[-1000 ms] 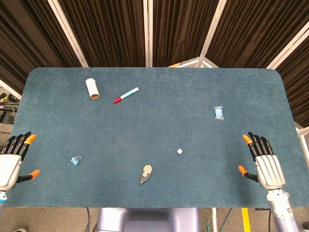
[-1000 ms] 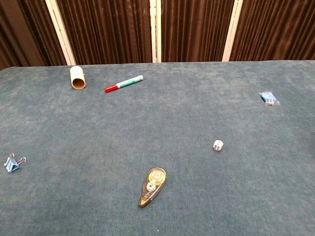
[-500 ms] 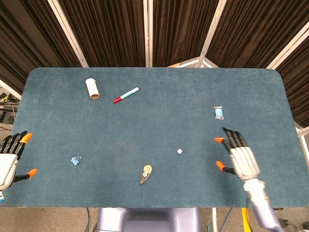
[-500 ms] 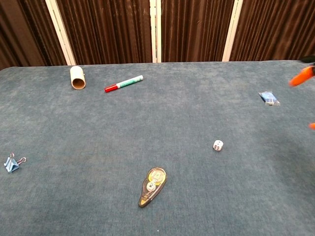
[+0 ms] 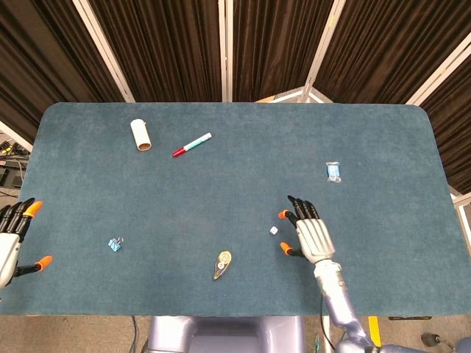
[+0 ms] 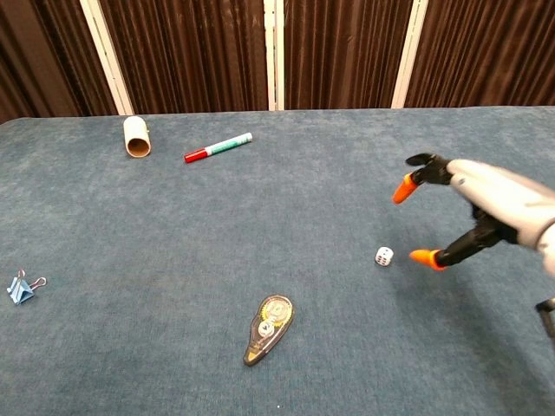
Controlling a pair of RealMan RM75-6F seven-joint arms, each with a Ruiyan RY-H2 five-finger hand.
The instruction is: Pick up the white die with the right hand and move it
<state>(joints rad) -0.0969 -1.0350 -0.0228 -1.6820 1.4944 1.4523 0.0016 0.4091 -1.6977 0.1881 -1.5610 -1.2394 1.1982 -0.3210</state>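
Though tiny, the die (image 6: 384, 256) looks light, hard, slippery: pinch opposite faces; right robot hand (image 6: 475, 208) spread just beside it.

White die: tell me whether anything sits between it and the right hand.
Nothing visible does. The white die lies alone on the blue table, just beside the open right hand, whose orange-tipped fingers are spread above and next to it. The correction tape lies off to the other side, nearer the table's front edge.
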